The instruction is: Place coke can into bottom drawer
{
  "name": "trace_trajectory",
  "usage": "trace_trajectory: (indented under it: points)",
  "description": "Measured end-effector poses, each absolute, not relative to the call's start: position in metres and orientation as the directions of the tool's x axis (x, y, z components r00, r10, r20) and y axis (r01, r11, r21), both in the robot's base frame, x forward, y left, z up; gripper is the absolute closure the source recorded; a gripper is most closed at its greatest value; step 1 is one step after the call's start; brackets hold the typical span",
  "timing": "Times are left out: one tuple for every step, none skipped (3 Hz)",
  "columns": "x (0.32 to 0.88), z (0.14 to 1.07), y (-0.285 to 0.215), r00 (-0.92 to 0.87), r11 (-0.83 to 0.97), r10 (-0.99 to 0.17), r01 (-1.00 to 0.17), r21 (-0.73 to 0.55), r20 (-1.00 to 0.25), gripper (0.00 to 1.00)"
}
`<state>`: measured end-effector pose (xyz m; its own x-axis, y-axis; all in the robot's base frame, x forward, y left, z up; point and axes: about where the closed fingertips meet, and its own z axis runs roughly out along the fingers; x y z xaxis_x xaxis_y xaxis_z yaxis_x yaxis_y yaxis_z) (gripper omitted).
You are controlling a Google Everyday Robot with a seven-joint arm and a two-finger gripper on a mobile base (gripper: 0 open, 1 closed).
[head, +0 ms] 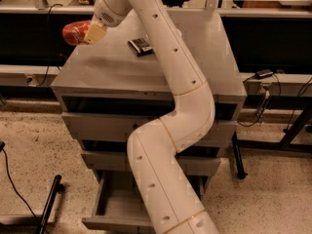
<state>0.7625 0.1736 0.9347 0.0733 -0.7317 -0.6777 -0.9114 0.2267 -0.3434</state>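
The coke can (pixel 74 32), red-orange, is held lying sideways in my gripper (pixel 89 33), which is shut on it. The can hangs in the air at the far left corner of the grey cabinet top (pixel 112 69), a little above it. My white arm runs from the lower middle of the view up to that corner. The bottom drawer (pixel 109 206) is pulled open at floor level, with its plain grey inside showing to the left of the arm. The arm hides the drawer's right part.
A dark snack packet (pixel 140 45) lies on the cabinet top next to the arm. Two shallower drawers (pixel 97 126) sit above the open one. Cables (pixel 14 184) and a black bar (pixel 48 204) lie on the speckled floor at left; table legs stand at right.
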Motion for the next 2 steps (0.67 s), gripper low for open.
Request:
trace_trajectory:
  points:
    - [0.7625,0.9347,0.1736,0.073,0.227,-0.732,-0.911,-0.343,-0.678,1.00]
    - [0.7604,0.9283,0.1828,0.096,0.197,-0.749,-0.912,-0.359,-0.655,1.00]
